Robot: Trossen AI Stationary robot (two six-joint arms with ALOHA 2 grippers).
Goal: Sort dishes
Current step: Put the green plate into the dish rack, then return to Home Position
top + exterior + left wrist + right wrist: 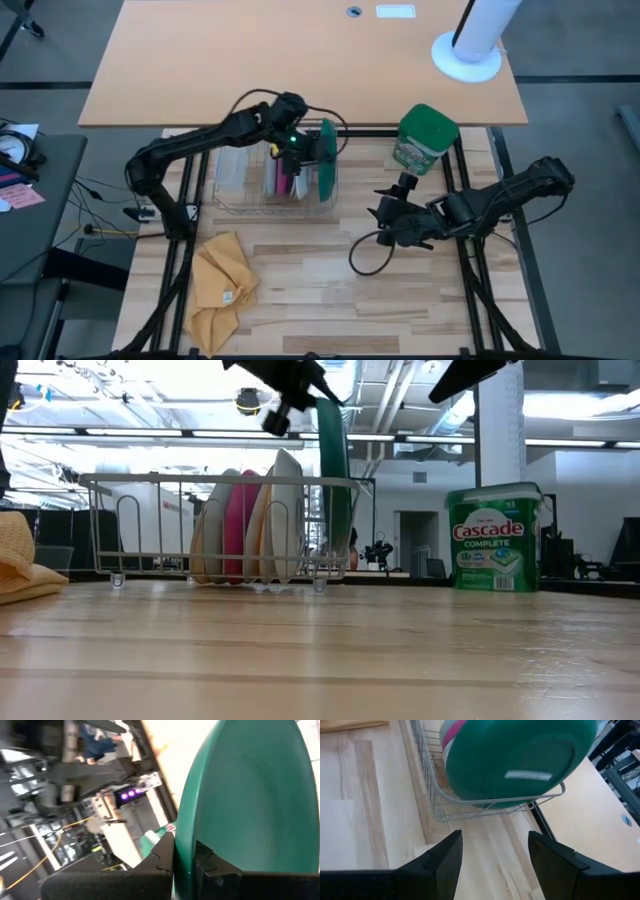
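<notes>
My left gripper (184,862) pinches the rim of the green plate (326,166), upright in the wire rack (490,801) below my jaws. My right gripper (492,851) is part open, facing it.

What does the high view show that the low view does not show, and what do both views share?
Only the high view shows the whole right hand, open over the table away from the rack, and the crumpled yellow cloth whole. Only the low view shows the grey, pink and cream plates from the side, and the canister's Cascade label clearly. Both show the wire rack and the left hand holding the green plate there.
</notes>
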